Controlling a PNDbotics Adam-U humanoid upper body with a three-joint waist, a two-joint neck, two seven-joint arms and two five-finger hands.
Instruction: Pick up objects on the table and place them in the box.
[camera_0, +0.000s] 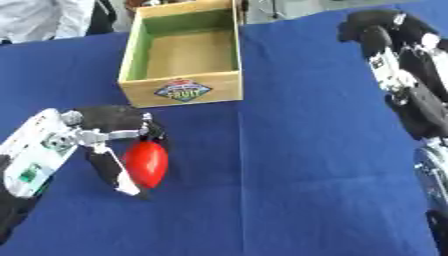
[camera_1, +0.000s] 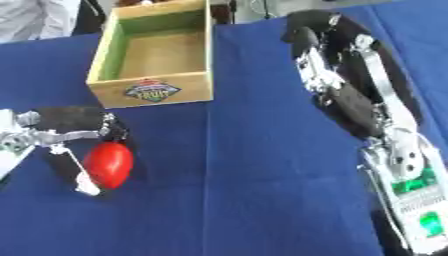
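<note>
A red egg-shaped object (camera_0: 146, 162) lies on the blue table at the lower left. My left hand (camera_0: 105, 135) has its fingers and thumb curled around it, the thumb along its near-left side and the fingers over its top. The wooden box (camera_0: 183, 89), green inside and with nothing in it, stands at the back, its front wall bearing a fruit label. My right hand (camera_1: 337, 75) is raised at the right, fingers curved and pointing away, holding nothing.
The blue cloth (camera_0: 289, 165) covers the whole table between the box and my hands. A person in white stands at the far left edge, behind the table.
</note>
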